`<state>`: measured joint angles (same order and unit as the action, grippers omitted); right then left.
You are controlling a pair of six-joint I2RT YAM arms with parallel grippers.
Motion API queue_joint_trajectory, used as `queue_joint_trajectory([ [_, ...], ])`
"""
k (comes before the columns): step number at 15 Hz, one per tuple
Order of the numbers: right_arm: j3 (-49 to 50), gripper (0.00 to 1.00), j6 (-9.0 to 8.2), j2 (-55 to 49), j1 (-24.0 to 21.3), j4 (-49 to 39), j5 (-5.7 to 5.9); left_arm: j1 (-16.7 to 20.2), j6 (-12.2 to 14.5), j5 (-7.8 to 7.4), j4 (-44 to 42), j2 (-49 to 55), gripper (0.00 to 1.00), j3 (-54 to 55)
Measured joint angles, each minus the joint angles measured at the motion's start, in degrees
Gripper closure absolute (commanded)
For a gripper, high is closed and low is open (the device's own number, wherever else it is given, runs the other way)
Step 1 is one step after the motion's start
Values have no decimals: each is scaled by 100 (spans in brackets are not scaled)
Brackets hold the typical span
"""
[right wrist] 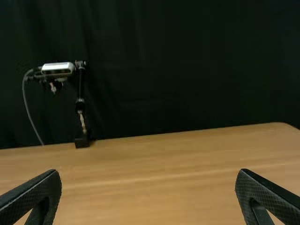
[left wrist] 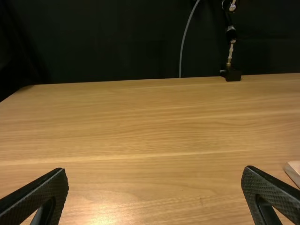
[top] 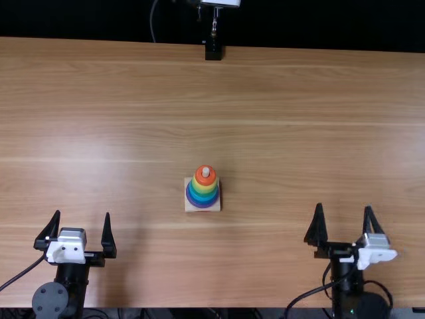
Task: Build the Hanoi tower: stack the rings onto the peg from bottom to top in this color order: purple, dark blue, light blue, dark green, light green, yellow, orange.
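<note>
Standing on its square base (top: 189, 207) near the middle of the wooden table (top: 299, 100), the ring stack looks finished, from purple ring (top: 202, 205) to orange ring (top: 200, 179), with the pale peg tip (top: 206, 171) showing. The left gripper (top: 82, 212) and right gripper (top: 344, 206) have their fingers spread, holding nothing. The rings are probably light, stiff and a bit slippery; any correction would best pinch opposite outer sides and lift straight up, lest the base tip.
</note>
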<state>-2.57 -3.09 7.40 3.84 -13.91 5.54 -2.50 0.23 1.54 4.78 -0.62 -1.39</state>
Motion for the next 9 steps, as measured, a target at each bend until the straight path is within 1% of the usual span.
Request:
queue_joint_trajectory([
  [1, 146, 0, 2, -470, -11, 302, -4, 0, -2, 0, -2, 0, 0, -2],
  [2, 146, 0, 4, -688, -15, 772, 0, 0, -2, 0, -4, 0, 0, -2],
  [4, 153, 0, 15, -702, -15, 1453, -17, 0, -2, 0, -2, 0, 0, -2],
  [6, 153, 0, 22, -702, -15, 1635, -17, 0, -4, 2, 0, 0, 0, -2],
  [9, 153, 0, 22, -702, -13, 1646, -20, 0, -2, 0, -2, 0, 0, -2],
])
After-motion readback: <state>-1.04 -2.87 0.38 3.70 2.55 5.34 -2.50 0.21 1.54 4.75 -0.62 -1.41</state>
